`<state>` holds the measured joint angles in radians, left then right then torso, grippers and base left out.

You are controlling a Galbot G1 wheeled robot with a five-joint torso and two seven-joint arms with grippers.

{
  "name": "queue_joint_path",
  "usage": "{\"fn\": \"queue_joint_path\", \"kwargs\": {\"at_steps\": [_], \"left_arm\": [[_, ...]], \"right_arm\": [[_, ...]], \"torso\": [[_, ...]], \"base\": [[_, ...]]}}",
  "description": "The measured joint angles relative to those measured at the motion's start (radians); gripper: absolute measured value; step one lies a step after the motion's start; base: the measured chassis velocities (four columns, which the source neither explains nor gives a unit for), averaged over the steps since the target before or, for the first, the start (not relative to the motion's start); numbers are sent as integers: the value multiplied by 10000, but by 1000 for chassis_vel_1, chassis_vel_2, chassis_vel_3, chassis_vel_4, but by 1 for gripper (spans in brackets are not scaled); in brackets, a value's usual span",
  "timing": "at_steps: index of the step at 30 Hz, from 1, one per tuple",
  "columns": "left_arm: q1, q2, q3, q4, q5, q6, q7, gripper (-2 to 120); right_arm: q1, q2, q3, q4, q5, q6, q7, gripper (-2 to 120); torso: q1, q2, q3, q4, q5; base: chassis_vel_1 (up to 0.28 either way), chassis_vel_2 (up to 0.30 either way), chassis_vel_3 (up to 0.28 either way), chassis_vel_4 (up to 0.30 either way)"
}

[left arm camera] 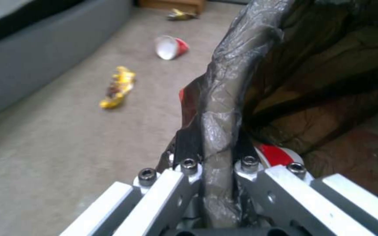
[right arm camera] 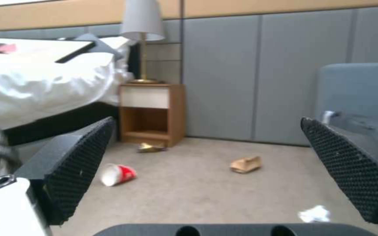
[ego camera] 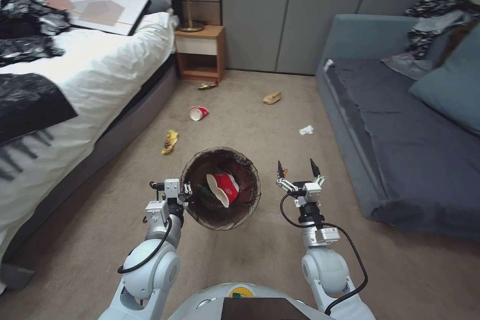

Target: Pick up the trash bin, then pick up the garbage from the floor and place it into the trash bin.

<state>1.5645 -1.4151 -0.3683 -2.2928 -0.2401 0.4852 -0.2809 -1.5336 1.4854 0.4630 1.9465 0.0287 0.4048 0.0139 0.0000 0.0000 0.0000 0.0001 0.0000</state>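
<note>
The left pincer (left arm camera: 217, 154) is clamped on the rim of the trash bin (ego camera: 220, 188), held above the floor. The right pincer (ego camera: 298, 166), fingers apart, hovers beside it; a red cup (ego camera: 198, 113) lies ahead.

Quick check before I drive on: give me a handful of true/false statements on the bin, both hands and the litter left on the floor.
1. The left hand is clamped on the trash bin rim. True.
2. The right hand holds a tissue. False: it is open and empty; the crumpled tissue lies on the carpet near the sofa.
3. The bin is empty. False: a red-and-white carton sits inside.
4. A red cup lies tipped over on the floor. True.
5. The yellow wrapper is on the bed. False: it is on the carpet beside the bed.
</note>
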Motion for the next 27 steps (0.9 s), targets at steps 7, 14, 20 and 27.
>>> {"fn": "queue_joint_path", "kwargs": {"at_steps": [7,14,20,27], "left_arm": [[-70,-3,-1,128,72,-455,17,0],[-94,27,64,153,63,-476,101,0],[-96,63,109,183,64,-482,136,0],[-128,106,116,183,65,-486,155,0]], "right_arm": [[-23,7,36,66,12,25,41,100],[6,8,101,123,4,-29,240,100],[-54,21,106,143,-17,-130,391,100],[-94,57,134,172,-54,-300,690,100]], "torso": [[0,0,0,-2,0],[0,0,0,-2,0],[0,0,0,-2,0],[0,0,0,-2,0]], "base": [[53,51,42,53],[0,0,0,0],[0,0,0,0],[0,0,0,0]]}}
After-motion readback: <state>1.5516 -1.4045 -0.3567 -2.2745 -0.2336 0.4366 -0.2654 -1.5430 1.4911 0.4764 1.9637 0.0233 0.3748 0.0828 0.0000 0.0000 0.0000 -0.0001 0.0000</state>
